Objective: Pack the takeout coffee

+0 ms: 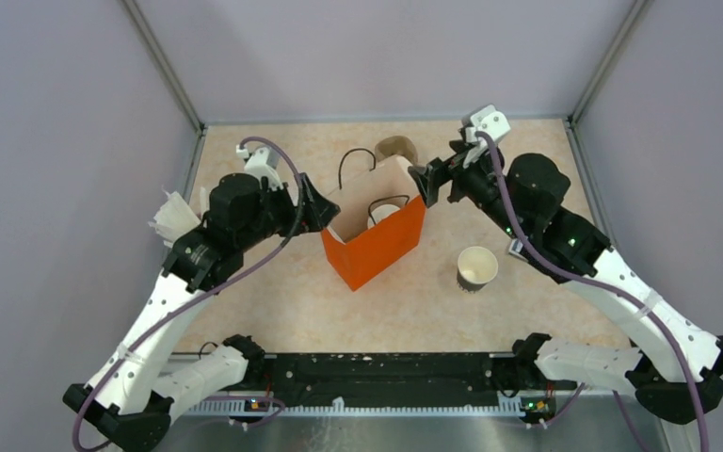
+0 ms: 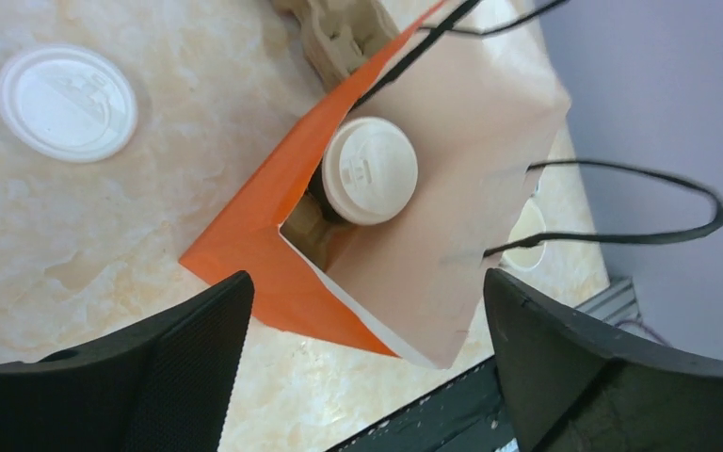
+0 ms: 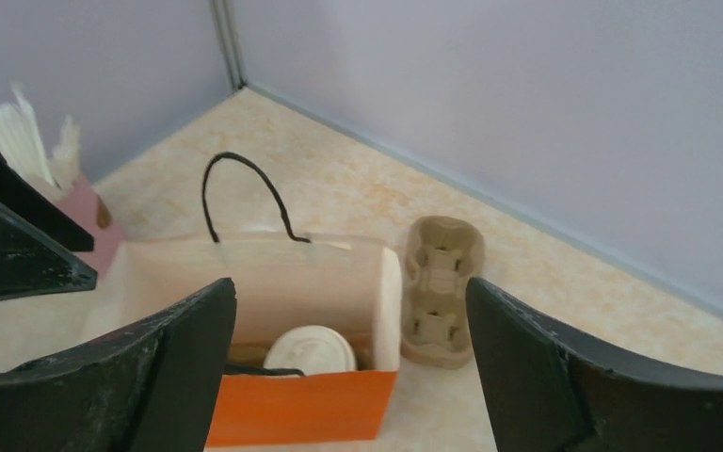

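A pale marbled tabletop (image 1: 414, 311) sits between lilac walls. The takeout coffee (image 2: 369, 169) stands lidded and upright inside the orange bag (image 1: 377, 250), apparently packed. The left jaws and right jaws gape wide at the bag's left and far-right rims, gripping nothing, held clear of its mouth.

Enclosure of plain lilac-grey panels: back wall (image 1: 377, 56) across top of frame, left wall (image 1: 56, 141), right wall (image 1: 687, 141). Grey metal posts (image 1: 165, 66) at both back corners. Beige marbled table (image 1: 273, 311), matte. Light even and diffuse; shadows soft.
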You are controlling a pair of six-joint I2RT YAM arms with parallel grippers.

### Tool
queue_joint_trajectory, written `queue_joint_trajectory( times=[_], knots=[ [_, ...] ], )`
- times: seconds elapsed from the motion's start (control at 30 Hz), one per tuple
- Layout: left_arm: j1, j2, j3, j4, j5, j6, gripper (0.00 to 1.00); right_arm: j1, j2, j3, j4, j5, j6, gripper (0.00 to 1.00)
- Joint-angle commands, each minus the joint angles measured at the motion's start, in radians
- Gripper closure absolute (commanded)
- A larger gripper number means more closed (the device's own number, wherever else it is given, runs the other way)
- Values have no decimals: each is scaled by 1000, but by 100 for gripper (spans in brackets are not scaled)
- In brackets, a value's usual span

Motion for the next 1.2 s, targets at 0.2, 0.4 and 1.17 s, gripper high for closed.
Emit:
queue_joint_trajectory(
  times=[0.2, 0.4, 1.17],
  knots=[
    [1, -8, 309, -206, -373, 166, 1, -8, -51, 94, -174, 21, 285, 4],
    [2, 141, 557, -517, -767, 191, 1, -8, -82, 64, -131, -22, 261, 5],
    [294, 181, 710, -791, -973, 205, 22, -8, -149, -55, -158, -134, 219, 12]
  ],
)
